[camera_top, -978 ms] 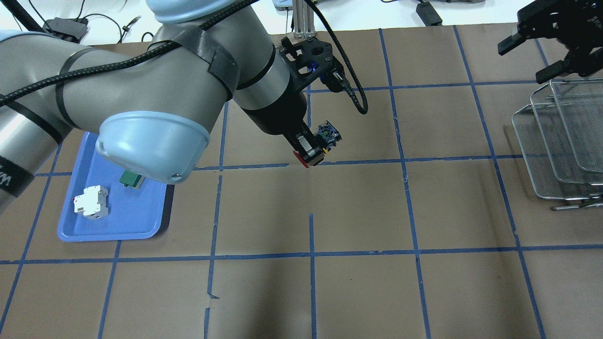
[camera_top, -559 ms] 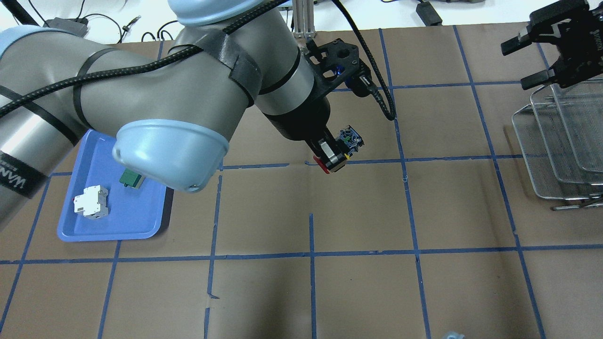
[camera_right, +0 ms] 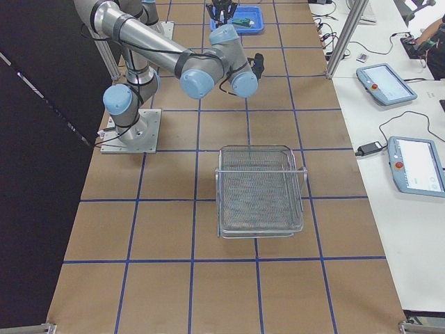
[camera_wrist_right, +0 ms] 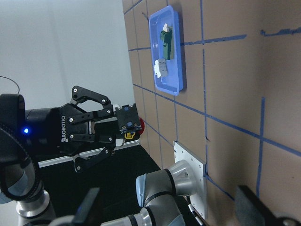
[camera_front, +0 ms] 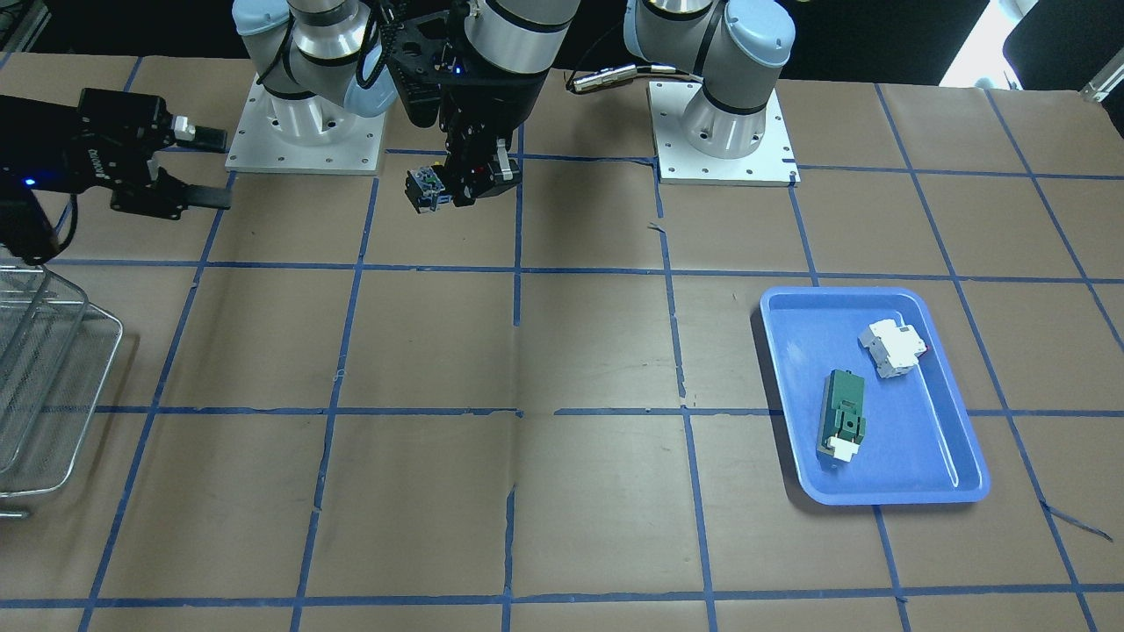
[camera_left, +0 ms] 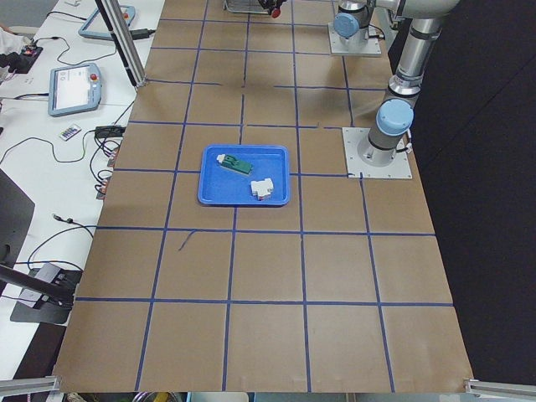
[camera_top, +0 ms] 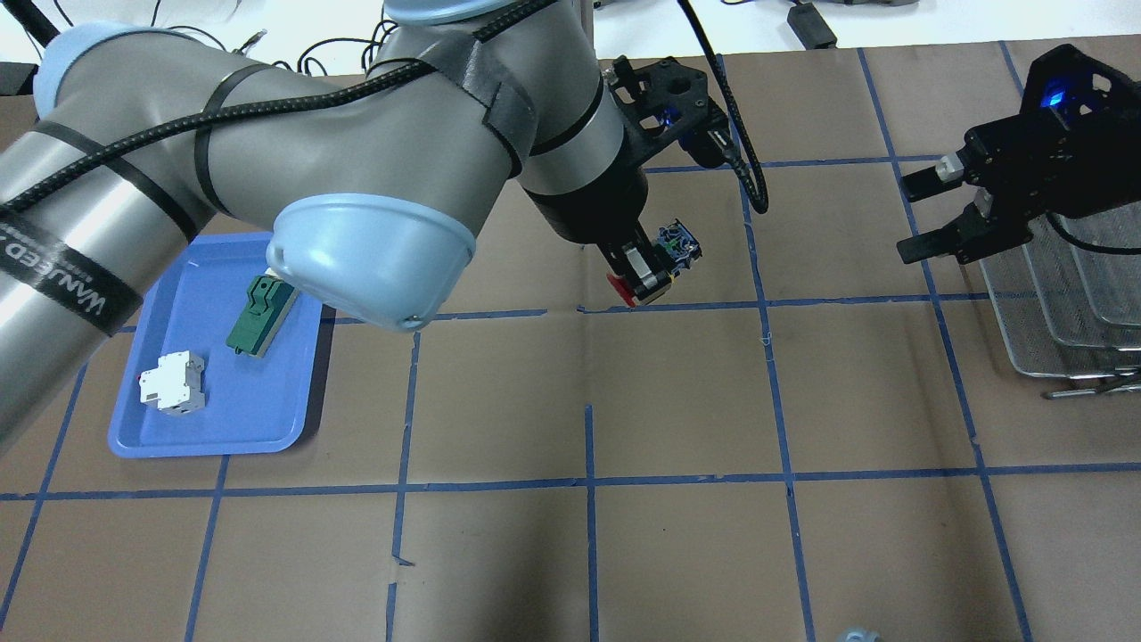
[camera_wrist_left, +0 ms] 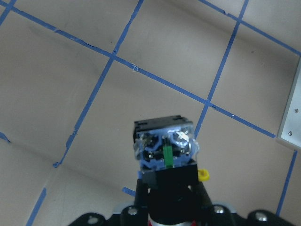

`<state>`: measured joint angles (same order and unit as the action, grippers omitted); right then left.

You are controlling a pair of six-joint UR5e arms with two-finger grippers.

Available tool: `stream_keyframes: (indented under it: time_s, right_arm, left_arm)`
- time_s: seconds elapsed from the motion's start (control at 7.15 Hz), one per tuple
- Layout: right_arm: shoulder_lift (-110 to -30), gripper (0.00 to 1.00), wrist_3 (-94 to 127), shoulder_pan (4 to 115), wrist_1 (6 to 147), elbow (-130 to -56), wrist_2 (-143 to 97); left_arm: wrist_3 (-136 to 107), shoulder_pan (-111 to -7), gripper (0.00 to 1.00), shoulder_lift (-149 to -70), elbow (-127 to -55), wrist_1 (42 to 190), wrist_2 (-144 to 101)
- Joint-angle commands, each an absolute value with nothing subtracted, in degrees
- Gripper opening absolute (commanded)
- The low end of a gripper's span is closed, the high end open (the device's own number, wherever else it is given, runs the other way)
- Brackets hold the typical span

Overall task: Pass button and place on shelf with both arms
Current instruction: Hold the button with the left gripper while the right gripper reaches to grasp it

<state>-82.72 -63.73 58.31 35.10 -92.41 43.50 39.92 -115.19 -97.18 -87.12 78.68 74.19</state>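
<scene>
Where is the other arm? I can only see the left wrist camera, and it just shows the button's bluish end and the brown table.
Observer: The right gripper is over near the shelf. It is open, with its fingers pointing toward the left gripper.
Operator: Which way does the red top point?
Observer: The button has its red cap facing away from the right gripper, and its bluish end faces toward it.
Operator: What's in the tray?
Observer: The blue tray holds a green block and a white module, lying apart from each other.
</scene>
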Motion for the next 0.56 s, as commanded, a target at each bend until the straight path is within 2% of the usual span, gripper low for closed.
stream_keyframes:
  time_s: [0.0,0.42]
  right_arm:
    - [-81.8,1.00,-66.0,59.5,32.0,-92.8,42.2]
    - [-78.2,1.00,-65.0,70.4,39.2,-91.8,31.6]
  left_arm:
    - [41.5,-115.8,0.00,-97.7,-86.7,78.6,75.1]
    - [47.3,-117.1,0.00,-97.6,-86.5,78.4,74.9]
